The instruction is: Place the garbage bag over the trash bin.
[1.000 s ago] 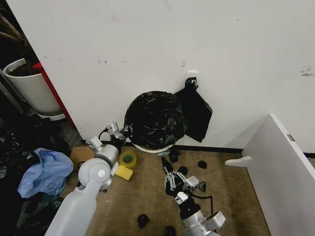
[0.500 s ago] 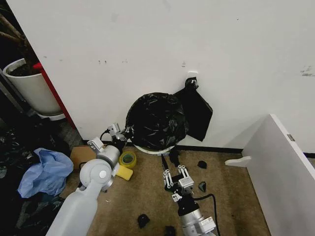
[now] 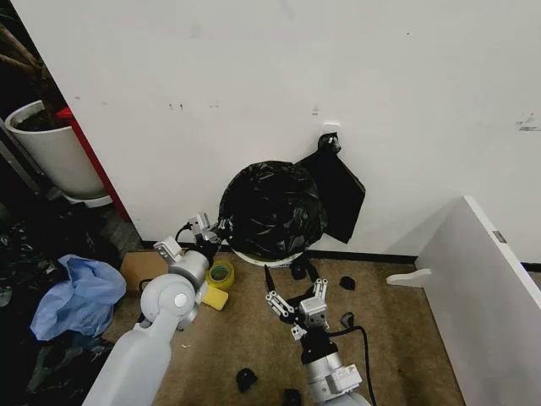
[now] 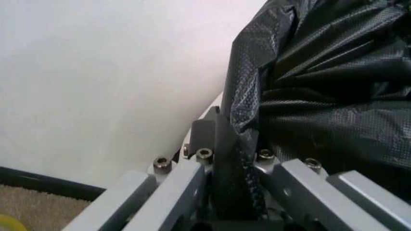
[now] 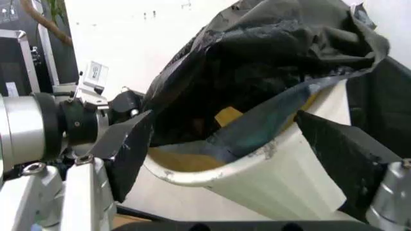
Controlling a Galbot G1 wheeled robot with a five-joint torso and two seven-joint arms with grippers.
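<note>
The glossy black garbage bag (image 3: 270, 210) drapes over the top of the cream trash bin (image 3: 254, 256), which stands against the wall. The bin's near rim (image 5: 192, 175) is bare, and the bag (image 5: 270, 62) covers its far side. My left gripper (image 3: 216, 229) is at the bag's left edge, shut on a fold of the black plastic (image 4: 232, 159). My right gripper (image 3: 296, 293) hovers low in front of the bin, open, with its dark fingers (image 5: 128, 144) spread on either side of the rim.
A flat matte black bag (image 3: 340, 190) hangs from a wall hook right of the bin. A yellow tape roll (image 3: 220, 273) and sponge (image 3: 213, 297) lie by the left arm. Blue cloth (image 3: 80, 296) and a plant pot (image 3: 55, 148) are left, a white board (image 3: 482, 288) right.
My right gripper has moved forward toward the bin and its fingers have spread wider. The left gripper and the bag edge it holds have shifted slightly right.
</note>
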